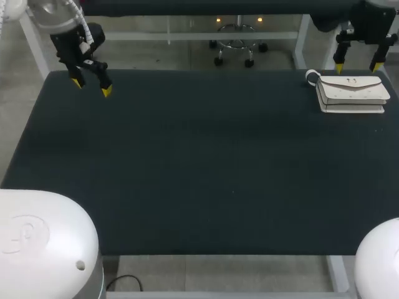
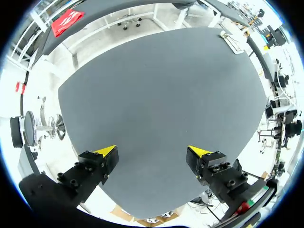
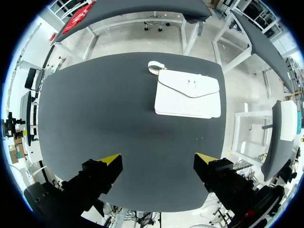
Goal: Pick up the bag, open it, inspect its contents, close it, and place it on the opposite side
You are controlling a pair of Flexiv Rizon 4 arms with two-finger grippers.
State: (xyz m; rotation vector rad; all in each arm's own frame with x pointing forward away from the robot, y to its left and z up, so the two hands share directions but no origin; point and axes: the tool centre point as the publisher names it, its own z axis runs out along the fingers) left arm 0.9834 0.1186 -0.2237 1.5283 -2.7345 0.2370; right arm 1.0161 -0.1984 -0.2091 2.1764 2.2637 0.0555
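One flat, rectangular white bag lies at the far right corner of the dark, matte table, smooth-skinned, its curved flap down and a small strap loop curling off the end nearer the table's middle. Over that corner hangs the right gripper, yellow-tipped fingers spread wide, holding nothing, clear of the bag. Across at the far left corner, the left gripper is equally released, fingers apart.

We count one white bag lying on one dark tabletop. We have two tools, the left tool and the right tool, each with two yellow-tipped fingers.
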